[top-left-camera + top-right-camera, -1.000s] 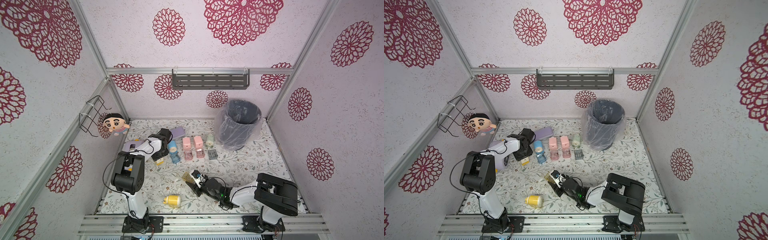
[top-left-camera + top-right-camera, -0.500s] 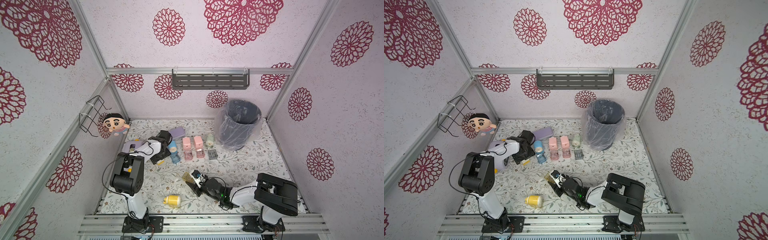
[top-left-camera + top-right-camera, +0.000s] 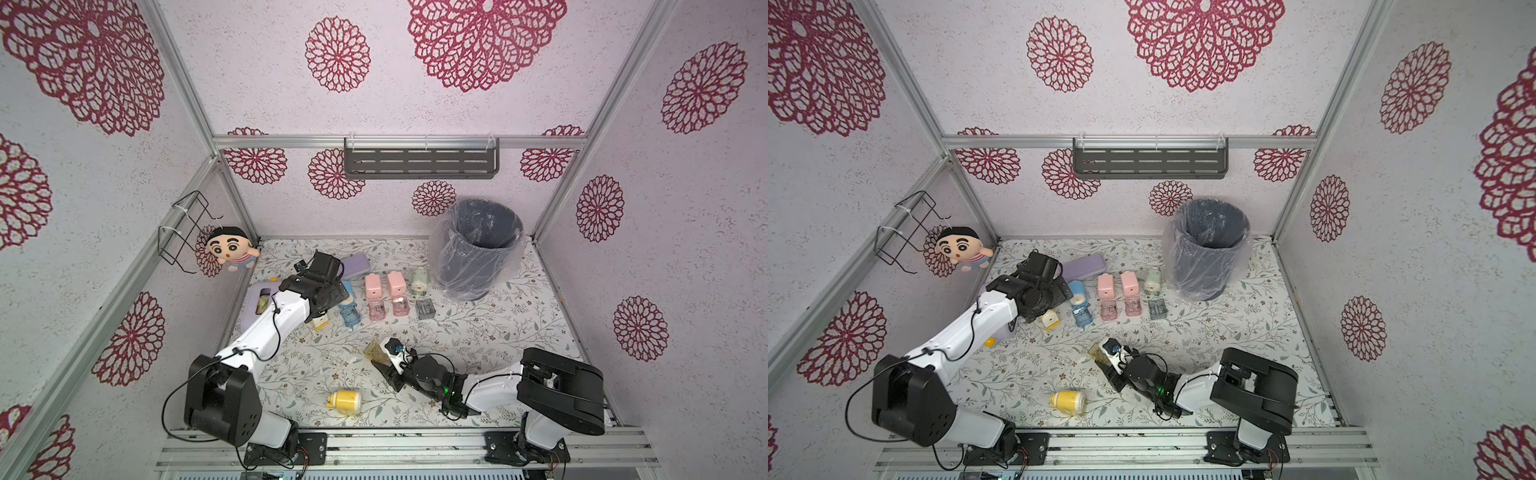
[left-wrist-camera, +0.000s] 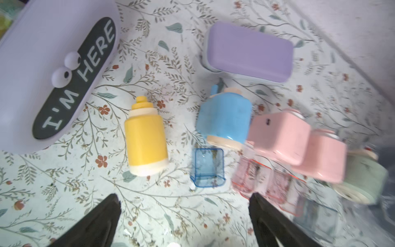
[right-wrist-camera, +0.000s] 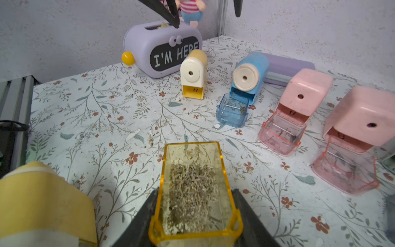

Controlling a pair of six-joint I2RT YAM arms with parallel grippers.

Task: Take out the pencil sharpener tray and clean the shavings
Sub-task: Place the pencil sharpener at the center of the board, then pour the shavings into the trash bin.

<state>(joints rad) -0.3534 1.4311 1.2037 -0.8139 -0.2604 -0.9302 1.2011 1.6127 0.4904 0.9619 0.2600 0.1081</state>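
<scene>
A clear yellow pencil sharpener tray (image 5: 192,153) sits between the fingers of my right gripper (image 5: 195,193), which is shut on it just above the floor, front centre. The shavings (image 5: 191,186), a grey-tan heap, lie inside it. In both top views the tray (image 3: 372,351) (image 3: 1098,351) pokes out ahead of that gripper. My left gripper (image 4: 183,196) hangs open and empty above the back-left row. A yellow sharpener (image 4: 146,139) (image 3: 321,322) stands free there, left of the blue sharpener (image 4: 224,119).
A lined bin (image 3: 478,249) stands back right. Blue, pink and grey trays (image 3: 376,309) lie in front of their sharpeners. A purple "I'M HERE" box (image 5: 162,49) and purple case (image 3: 353,266) sit back left. Another yellow sharpener (image 3: 345,401) lies on its side near the front.
My left gripper has opened and let go of the yellow sharpener, which now stands in the row, and has drawn back from it. The right arm and tray have not moved.
</scene>
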